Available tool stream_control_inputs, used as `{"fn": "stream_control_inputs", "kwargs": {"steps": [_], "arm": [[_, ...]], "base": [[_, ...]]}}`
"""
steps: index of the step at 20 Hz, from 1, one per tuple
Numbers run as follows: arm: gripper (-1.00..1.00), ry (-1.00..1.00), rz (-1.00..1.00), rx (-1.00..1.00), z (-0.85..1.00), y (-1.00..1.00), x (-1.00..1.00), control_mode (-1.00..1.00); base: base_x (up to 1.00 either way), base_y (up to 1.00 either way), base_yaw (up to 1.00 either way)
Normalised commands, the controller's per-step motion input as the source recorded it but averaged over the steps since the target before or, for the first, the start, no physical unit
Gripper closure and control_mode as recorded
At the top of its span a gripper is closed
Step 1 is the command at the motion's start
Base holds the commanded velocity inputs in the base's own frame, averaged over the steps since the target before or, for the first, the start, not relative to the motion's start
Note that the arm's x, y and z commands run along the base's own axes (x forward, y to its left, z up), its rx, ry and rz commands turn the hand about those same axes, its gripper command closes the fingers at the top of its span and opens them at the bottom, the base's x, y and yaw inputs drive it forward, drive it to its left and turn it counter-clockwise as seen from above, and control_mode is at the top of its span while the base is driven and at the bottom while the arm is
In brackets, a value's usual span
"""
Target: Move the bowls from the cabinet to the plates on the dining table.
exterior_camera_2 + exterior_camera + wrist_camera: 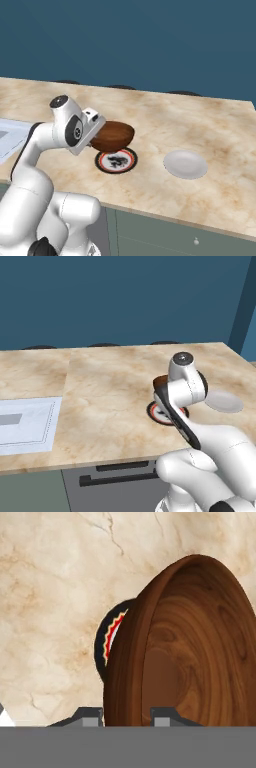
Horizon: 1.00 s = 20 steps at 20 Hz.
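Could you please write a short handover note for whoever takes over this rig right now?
Hand: shut on the rim of the brown wooden bowl, one finger inside and one outside.
The bowl hangs tilted just above the red-rimmed plate on the dining table; it is not set down yet.
A second, plain pale plate lies to the right of the red-rimmed one, bare.
Done: brown bowl brought to the table.
Left: lower and release it on the red-rimmed plate, then deliver the other bowl.
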Motion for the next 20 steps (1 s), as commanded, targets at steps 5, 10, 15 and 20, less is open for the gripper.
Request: {"fn": "stream_control_inputs", "kwargs": {"steps": [5, 10, 15, 20], "arm": [[1.0, 0.01, 0.0, -0.01, -0.25, 0.0, 0.29, -1.0], [1.0, 0.02, 0.0, 0.0, -0.23, 0.0, 0.22, -1.0], [1.0, 0.02, 0.0, 0.0, -0.21, 0.0, 0.2, -1.0], [1.0, 0.02, 0.0, 0.0, -0.21, 0.0, 0.2, -1.0]], "base": [[0.0, 0.0, 0.0], [0.0, 0.0, 0.0], [0.0, 0.0, 0.0], [0.0, 0.0, 0.0]]}}
